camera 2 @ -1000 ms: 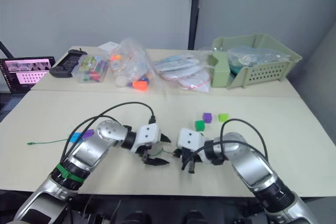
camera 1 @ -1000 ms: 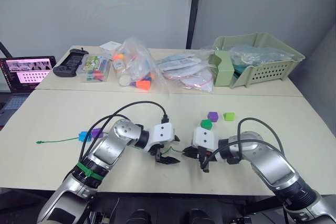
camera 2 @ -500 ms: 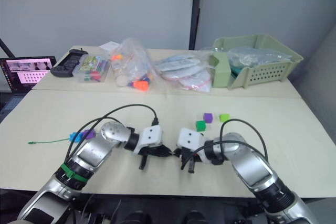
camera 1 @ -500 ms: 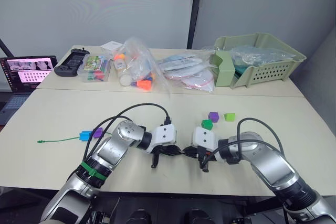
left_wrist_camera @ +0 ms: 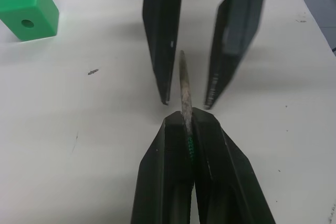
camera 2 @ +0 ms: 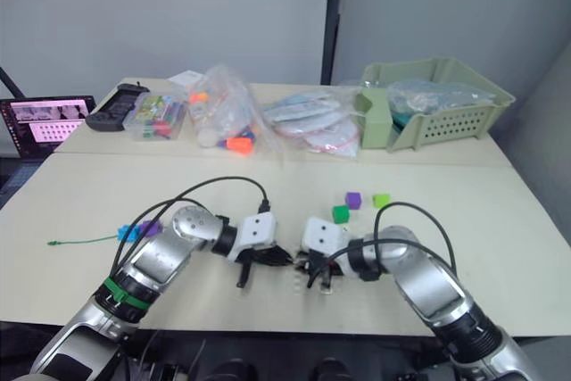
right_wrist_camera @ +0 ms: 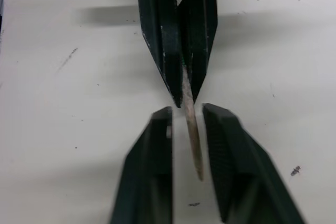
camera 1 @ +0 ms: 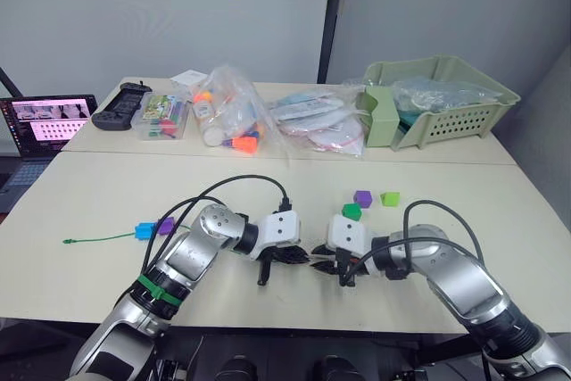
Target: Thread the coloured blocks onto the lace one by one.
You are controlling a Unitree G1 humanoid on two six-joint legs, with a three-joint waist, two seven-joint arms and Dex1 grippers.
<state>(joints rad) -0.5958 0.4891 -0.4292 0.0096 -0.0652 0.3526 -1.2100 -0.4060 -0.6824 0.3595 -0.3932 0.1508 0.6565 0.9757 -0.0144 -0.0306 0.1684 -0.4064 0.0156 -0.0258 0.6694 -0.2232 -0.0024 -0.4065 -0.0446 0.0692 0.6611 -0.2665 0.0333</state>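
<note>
Since a second ago the left gripper point(camera 1: 302, 256) has closed its open fingers, and now points at the right gripper point(camera 1: 326, 264) at lower centre of the head view; the two nearly meet tip to tip; the left gripper's fingers point(left_wrist_camera: 173, 182) are clenched on the lace point(left_wrist_camera: 184, 90), whose stiff pale tip juts forward between the right gripper's fingers point(right_wrist_camera: 155, 171), which stand apart on either side of it, not touching; the far end of the lace trails toward the left edge of the head view, with a bright blue block point(camera 1: 144, 230) and a purple block point(camera 1: 164, 226) on it; just right of centre sit a dark green block point(camera 1: 351, 211), a second purple block point(camera 1: 361, 198) and a lime green block point(camera 1: 389, 198), loose on the table.
</note>
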